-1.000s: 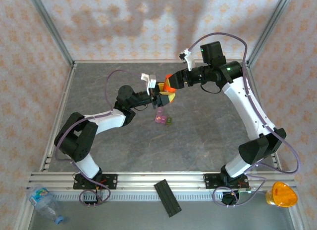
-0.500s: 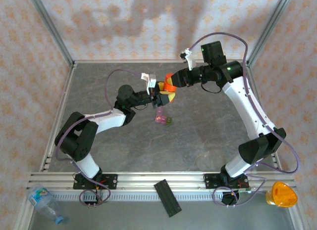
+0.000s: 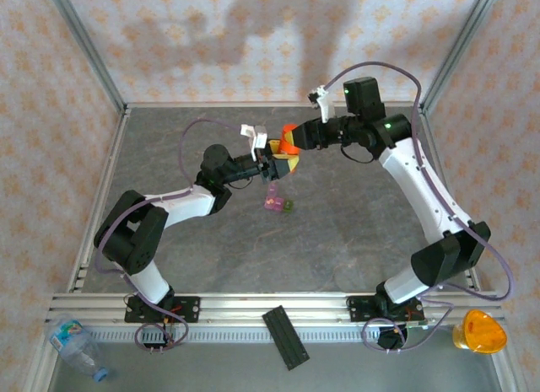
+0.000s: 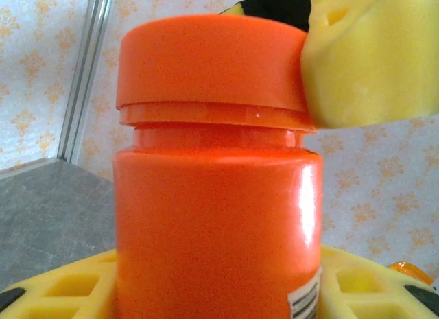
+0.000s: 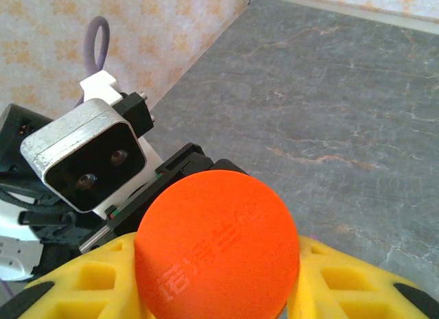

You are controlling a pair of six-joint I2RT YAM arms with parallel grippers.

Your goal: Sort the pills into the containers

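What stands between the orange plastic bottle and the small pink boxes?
Nothing visible blocks the small pink boxes. But the orange plastic bottle has its round orange cap on, gripped by the right tool.

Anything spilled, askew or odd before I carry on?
Nothing stands out. The left gripper holds the bottle, the right gripper grips its cap, which is on; the containers sit together on the table, no loose pills visible.

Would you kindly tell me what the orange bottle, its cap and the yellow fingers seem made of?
The bottle looks like glossy plastic: a sharp highlight runs down its side. The cap looks like duller plastic, with moulded lettering on top. The yellow fingers seem matte plastic, with square recesses.
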